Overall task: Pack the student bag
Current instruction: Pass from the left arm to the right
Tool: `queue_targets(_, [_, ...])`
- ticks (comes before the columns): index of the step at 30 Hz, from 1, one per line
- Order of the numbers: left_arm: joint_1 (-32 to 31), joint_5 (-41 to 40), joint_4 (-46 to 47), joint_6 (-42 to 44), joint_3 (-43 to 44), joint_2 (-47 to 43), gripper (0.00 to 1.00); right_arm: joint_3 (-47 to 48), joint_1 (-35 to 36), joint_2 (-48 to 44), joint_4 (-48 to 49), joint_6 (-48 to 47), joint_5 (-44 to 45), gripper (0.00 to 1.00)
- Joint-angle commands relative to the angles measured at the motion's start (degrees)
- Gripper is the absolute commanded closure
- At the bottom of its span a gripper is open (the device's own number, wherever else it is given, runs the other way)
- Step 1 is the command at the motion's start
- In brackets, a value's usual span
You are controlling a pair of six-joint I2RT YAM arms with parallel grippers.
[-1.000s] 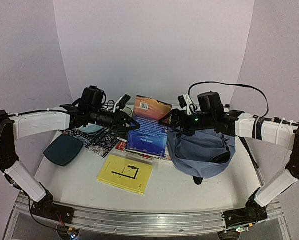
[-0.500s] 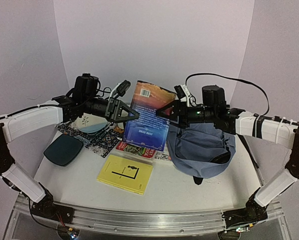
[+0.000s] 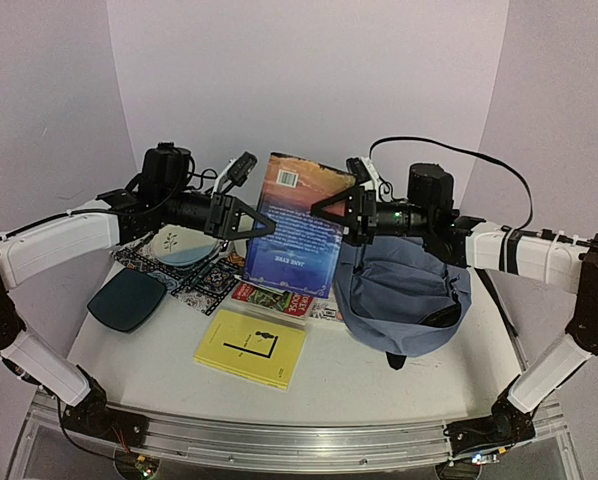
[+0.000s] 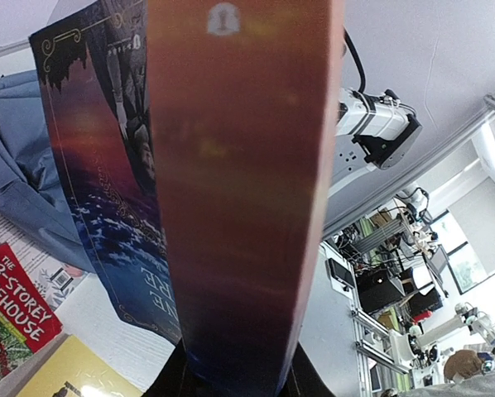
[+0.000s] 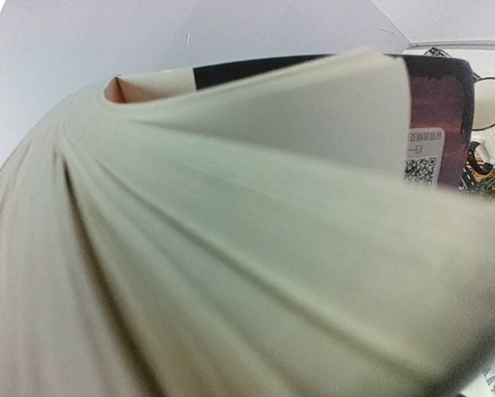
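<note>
White table [image 3: 379,380], lilac walls [image 3: 309,80]; left gripper [image 3: 267,228] clamps book [image 3: 299,235]; right gripper [image 3: 321,212] spread at its edge.

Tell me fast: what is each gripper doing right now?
Left gripper: closed on the upright book, fingers at its spine.
Right gripper: up against the book's page edge; open or gripping cannot be told.

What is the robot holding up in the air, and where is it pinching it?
The left pincer holds the blue-and-orange book by its spine edge. The right pincer is at the page edge; whether it grips cannot be told.
</note>
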Motion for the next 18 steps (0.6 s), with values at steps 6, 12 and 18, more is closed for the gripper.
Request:
queue_targets(6, [2.45, -3.95, 1.82, 3.24, 1.43, -1.64, 1.00, 1.05, -0.56, -2.31, 7.90, 0.51, -1.91, 0.14])
queue_targets(12, [2.46, -0.21, 1.87, 3.09, 4.55, -2.99, 1.00, -0.51, -1.53, -1.61, 3.51, -2.10, 2.45, 0.02])
queue_targets(18, [2.39, 3.80, 2.47, 2.96, 7.62, -3.02, 1.00, 0.03, -1.72, 0.12, 3.43, -2.79, 2.77, 0.02])
